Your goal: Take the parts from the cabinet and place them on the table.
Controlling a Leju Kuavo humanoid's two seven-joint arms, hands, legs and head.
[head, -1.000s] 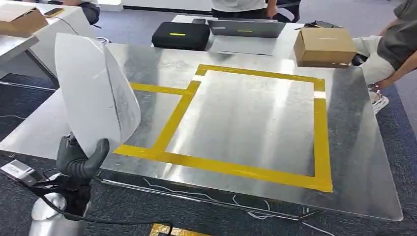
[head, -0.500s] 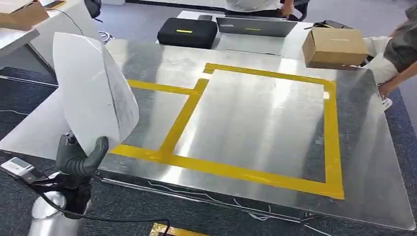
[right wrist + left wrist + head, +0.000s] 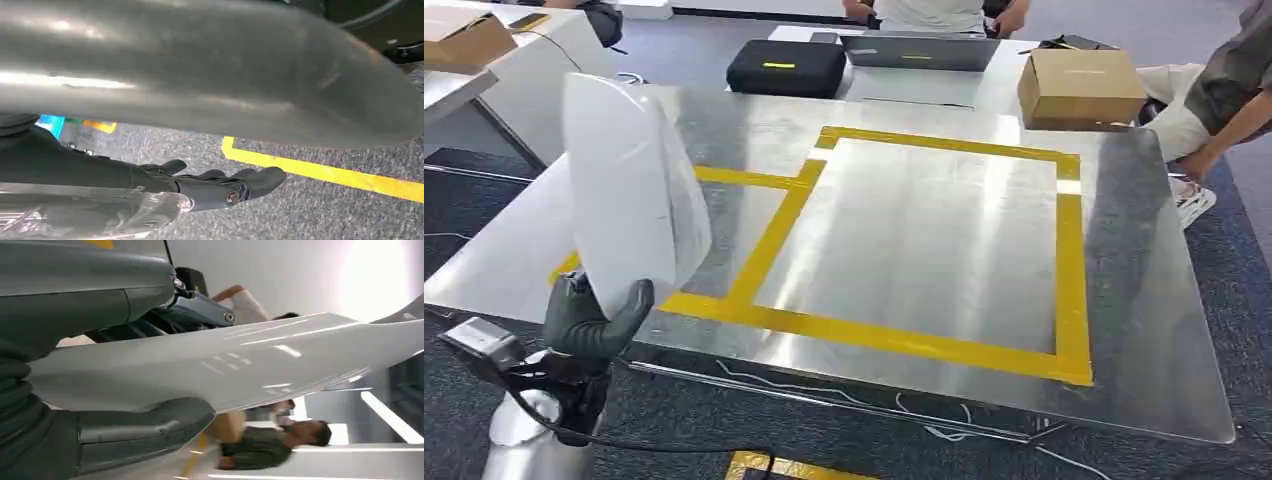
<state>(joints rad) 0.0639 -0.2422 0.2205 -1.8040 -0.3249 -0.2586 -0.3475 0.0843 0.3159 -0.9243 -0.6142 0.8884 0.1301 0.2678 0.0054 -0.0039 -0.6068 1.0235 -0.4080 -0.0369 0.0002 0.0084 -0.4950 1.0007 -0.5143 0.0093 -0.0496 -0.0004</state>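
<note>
At near left, the left hand (image 3: 592, 318) grips the white curved panel (image 3: 632, 195) upright over the metal table's (image 3: 1144, 330) near-left edge, slightly farther right than before. Right hand (image 3: 220, 187) hangs above the carpet, fingers lightly curled, holding nothing. Cardboard box (image 3: 1081, 87) far right.

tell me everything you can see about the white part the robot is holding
The white part is a thin, curved panel, glossy like moulded plastic, broad and rounded at the top and narrowing toward the bottom, with faint grey scuffs near one edge. It stands nearly upright, gripped at its lower end by the left hand, above the near left corner of the metal table, not resting on it. The left wrist view shows its shiny surface clamped between thumb and fingers.
</note>
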